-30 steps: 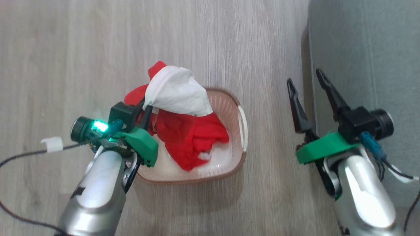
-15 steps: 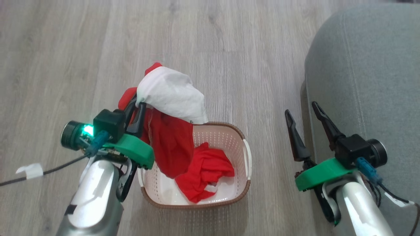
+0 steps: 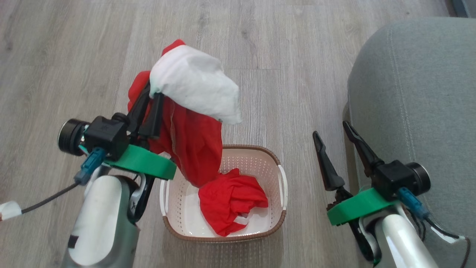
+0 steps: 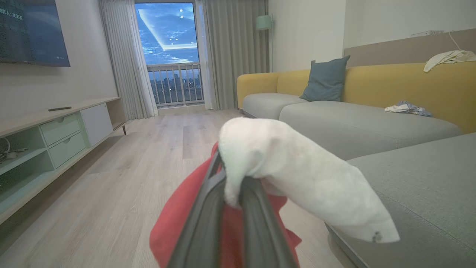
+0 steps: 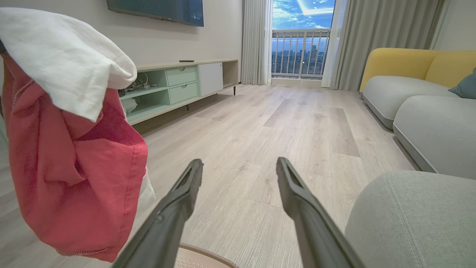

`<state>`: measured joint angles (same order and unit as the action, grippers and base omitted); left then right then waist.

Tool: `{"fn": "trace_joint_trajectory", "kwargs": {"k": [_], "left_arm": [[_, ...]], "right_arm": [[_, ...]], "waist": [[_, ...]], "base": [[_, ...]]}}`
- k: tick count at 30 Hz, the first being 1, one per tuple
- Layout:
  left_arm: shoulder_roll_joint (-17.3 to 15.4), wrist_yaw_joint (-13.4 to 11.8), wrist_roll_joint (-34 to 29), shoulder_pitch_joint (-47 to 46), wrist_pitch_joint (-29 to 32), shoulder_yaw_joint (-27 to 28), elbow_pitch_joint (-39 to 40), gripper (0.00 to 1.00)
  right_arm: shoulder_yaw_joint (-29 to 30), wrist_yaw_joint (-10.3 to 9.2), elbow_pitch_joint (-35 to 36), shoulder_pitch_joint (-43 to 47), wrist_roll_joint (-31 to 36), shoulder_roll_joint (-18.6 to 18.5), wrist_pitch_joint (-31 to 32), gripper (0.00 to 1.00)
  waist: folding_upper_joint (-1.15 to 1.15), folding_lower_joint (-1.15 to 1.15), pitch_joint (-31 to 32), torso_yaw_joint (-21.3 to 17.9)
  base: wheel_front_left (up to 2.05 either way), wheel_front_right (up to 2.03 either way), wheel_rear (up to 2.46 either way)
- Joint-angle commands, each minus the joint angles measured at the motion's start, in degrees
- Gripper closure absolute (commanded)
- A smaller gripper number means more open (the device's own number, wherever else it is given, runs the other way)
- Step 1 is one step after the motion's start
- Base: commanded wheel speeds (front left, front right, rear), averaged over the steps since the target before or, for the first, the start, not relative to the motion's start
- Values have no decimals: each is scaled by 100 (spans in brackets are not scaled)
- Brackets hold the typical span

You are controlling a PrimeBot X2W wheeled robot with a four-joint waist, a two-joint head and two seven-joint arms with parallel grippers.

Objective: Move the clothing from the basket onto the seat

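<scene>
Pinching a fold of the red-and-white garment (image 3: 193, 85) between nearly closed fingers, the left gripper (image 3: 153, 97) is holding it up over the far-left corner of the basket (image 3: 279, 175). Its red tail is hanging down above the second red garment (image 3: 232, 197) lying inside. That tail is hanging free, not dragging the other piece out or tipping the light basket. The right gripper (image 3: 331, 129) is hanging wide and empty between basket and seat (image 3: 416, 93), standing in the cloth's likely path rightward.
</scene>
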<state>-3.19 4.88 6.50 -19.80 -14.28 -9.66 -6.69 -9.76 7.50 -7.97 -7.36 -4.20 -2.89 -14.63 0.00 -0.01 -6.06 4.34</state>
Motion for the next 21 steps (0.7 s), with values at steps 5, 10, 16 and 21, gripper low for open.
{"fn": "trace_joint_trajectory", "kwargs": {"k": [5, 10, 16, 21], "left_arm": [[1, 65, 27, -339, -72, 175, 323, 100], [15, 112, -12, -415, -72, 106, 308, 100], [26, 170, 20, -471, -72, -214, 190, 100], [29, 184, 195, -563, -72, -592, 188, 100]], "right_arm": [[-411, -1, 382, -30, -76, 2, -37, 0], [-797, -1, 464, -10, -186, -9, -37, 0], [-1769, -1, 416, -263, -328, -274, -37, 0], [-1950, -1, 197, -490, -264, -240, -37, 0]], "waist": [[0, 1, 32, -32], [0, 1, 79, -57], [0, 1, 122, -64], [0, 1, 138, -52]], "base": [[0, 0, 0], [0, 0, 0], [0, 0, 0], [0, 0, 0]]}}
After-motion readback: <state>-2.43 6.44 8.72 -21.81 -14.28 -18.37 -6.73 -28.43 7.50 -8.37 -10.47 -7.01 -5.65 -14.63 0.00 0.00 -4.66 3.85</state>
